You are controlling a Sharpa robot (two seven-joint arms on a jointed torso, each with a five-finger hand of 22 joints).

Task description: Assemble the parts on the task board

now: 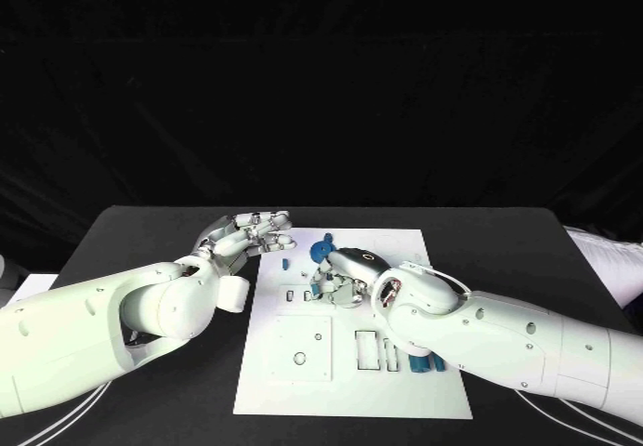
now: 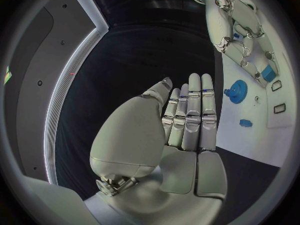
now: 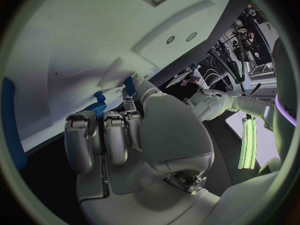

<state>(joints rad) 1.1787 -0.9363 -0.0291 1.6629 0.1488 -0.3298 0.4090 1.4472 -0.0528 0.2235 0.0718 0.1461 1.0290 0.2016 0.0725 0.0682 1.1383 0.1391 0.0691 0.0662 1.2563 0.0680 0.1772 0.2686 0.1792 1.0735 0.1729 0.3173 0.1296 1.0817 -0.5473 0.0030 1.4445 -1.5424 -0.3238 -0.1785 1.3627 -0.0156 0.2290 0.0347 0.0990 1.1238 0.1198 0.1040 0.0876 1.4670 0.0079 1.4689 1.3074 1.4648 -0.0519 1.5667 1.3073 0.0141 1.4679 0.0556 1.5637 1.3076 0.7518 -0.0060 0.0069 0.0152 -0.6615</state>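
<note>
- Bench (image 1: 148,232): black, carries everything; white task board (image 1: 402,390) lies mid-bench, w/ several empty cut-outs on its near half.
- Step, as I read it: mid-assembly. I'm working the right robot hand (image 1: 351,271) over the board's far half, prob. seating or picking a small part there; most slots look unfilled, so early on.
- Right robot hand: hovering above the board, fingers curled in toward the surface. Wrist cam shows fingertips (image 3: 128,92) right at a small blue part (image 3: 99,102), touching or just beside. Can't tell if it's actually pinched or just pressed; I won't call the grip.
- Left robot hand (image 1: 248,234): hovers at the board's far-left edge, over bench/board boundary. Fingers straight, side by side, palm flat, holding nothing, touching nothing I can see. Its wrist cam confirms: bare palm (image 2: 187,135).
- Blue gear-like disc (image 1: 321,249): on the board's far part, between the two hands, just beside the right one. Not held.
- Blue pegs (image 1: 429,362): lying at the board's right edge, near side, partly under my right forearm. Untouched.
- Next move, my call: need to confirm the right-hand grip on the small part, then line it up w/ its slot. Risk: part slips from fingertips or tilts in the cut-out.
</note>
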